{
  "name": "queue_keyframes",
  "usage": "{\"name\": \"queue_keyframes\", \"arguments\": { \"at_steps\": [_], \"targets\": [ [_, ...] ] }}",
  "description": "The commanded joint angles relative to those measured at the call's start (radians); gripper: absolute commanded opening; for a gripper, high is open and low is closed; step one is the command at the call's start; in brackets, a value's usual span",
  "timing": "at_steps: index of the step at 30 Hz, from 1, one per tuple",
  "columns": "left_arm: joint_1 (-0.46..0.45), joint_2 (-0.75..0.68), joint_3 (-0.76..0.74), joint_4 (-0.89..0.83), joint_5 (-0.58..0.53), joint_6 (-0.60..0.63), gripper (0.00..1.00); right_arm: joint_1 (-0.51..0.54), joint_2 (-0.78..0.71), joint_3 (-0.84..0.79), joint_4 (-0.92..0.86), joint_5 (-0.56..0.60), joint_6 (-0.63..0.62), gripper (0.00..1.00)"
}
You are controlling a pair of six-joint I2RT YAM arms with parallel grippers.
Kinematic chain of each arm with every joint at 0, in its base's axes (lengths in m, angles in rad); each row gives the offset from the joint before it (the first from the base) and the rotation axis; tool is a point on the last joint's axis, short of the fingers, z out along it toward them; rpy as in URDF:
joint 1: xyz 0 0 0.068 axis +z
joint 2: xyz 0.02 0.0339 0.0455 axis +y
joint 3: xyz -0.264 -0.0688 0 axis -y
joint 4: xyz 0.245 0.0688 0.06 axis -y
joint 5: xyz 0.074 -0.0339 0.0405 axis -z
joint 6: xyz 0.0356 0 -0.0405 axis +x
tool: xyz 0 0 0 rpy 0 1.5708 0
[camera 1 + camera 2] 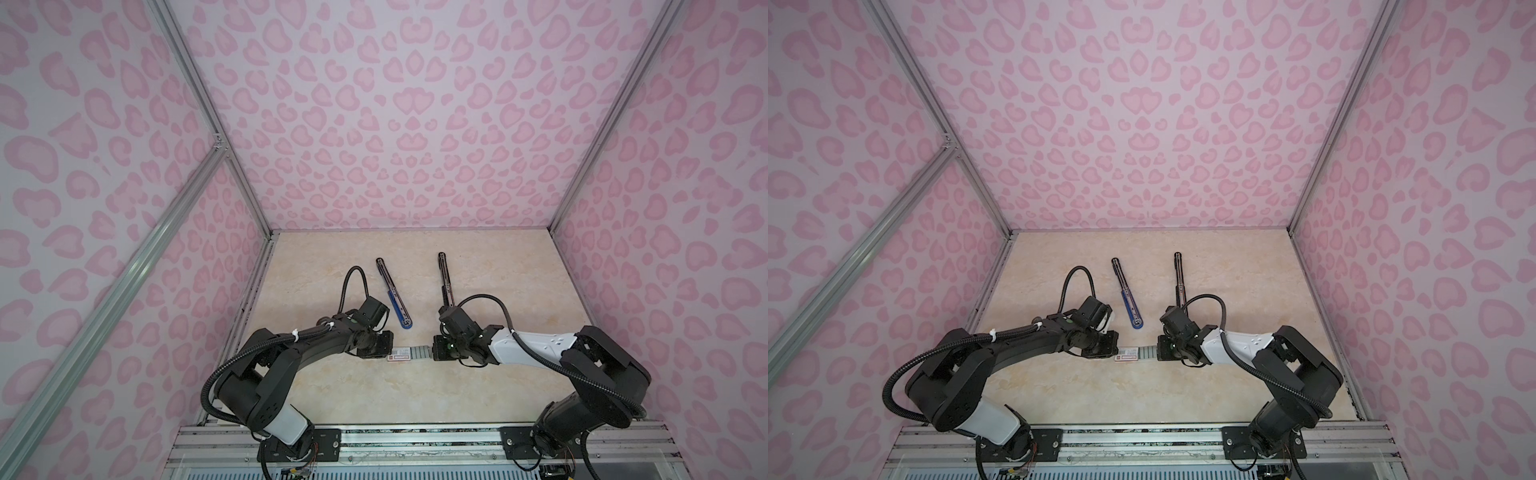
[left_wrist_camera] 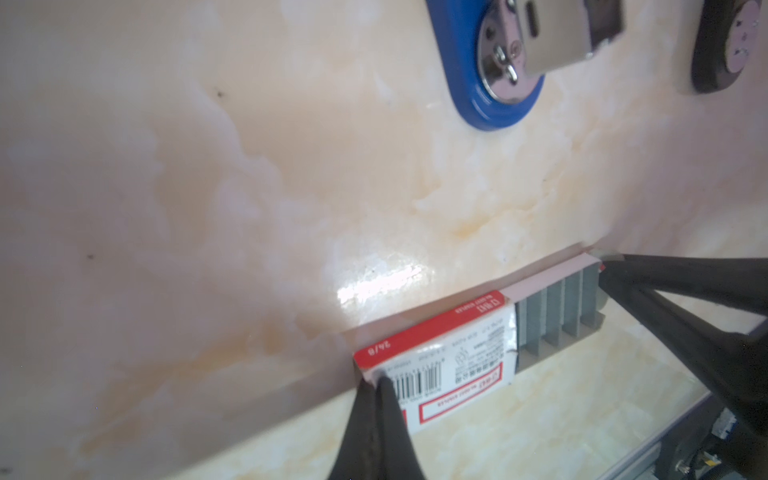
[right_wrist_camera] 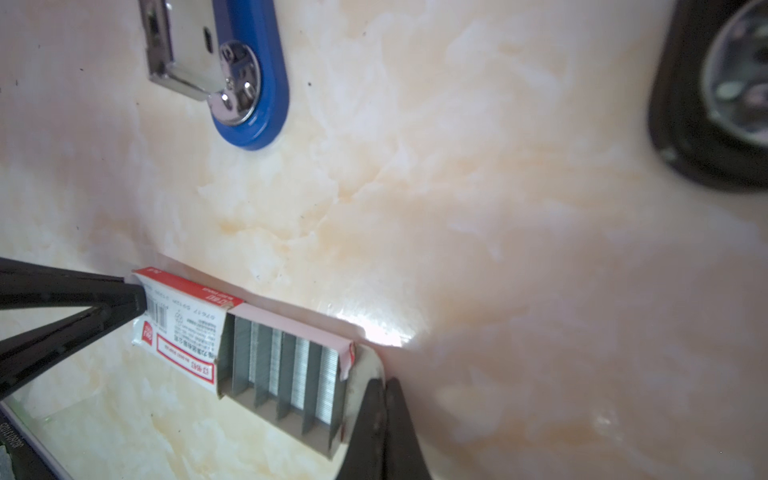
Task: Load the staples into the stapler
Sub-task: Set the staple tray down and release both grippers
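Glossy cream marbled worktop. Two staplers lie opened out flat on it toward the back: the blue stapler on the left, angled, and the black stapler apart on its right. Nearer the front is a white-and-red sleeve, its tray half out and grey staples showing. Can't tell if it touches the worktop.

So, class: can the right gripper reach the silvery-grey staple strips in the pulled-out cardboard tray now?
Probably not yet: the right gripper is shut on the end of the cardboard tray and must let go first. The silvery-grey staple strips lie uncovered, outside the white-and-red box sleeve the left gripper pinches.
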Motion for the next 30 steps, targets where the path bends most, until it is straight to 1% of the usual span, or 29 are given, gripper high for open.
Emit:
{"name": "queue_keyframes", "arguments": {
  "at_steps": [1, 14, 19, 27, 30],
  "targets": [
    [0.006, -0.011, -0.006, -0.032, -0.023, 0.0, 0.03, -0.001, 0.002, -0.013, -0.033, 0.04, 0.006, 0.0],
    [0.021, -0.027, -0.014, -0.059, -0.045, 0.011, 0.03, -0.015, -0.013, -0.029, -0.035, 0.058, 0.025, 0.0],
    [0.029, -0.045, -0.021, -0.078, -0.078, 0.006, 0.03, -0.026, -0.022, -0.045, -0.013, 0.049, 0.049, 0.0],
    [0.046, -0.058, -0.019, -0.103, -0.105, 0.005, 0.03, -0.025, -0.022, -0.042, -0.004, 0.037, 0.049, 0.0],
    [0.048, -0.06, -0.017, -0.112, -0.119, 0.005, 0.06, -0.025, -0.019, -0.04, 0.002, 0.035, 0.05, 0.0]
  ]
}}
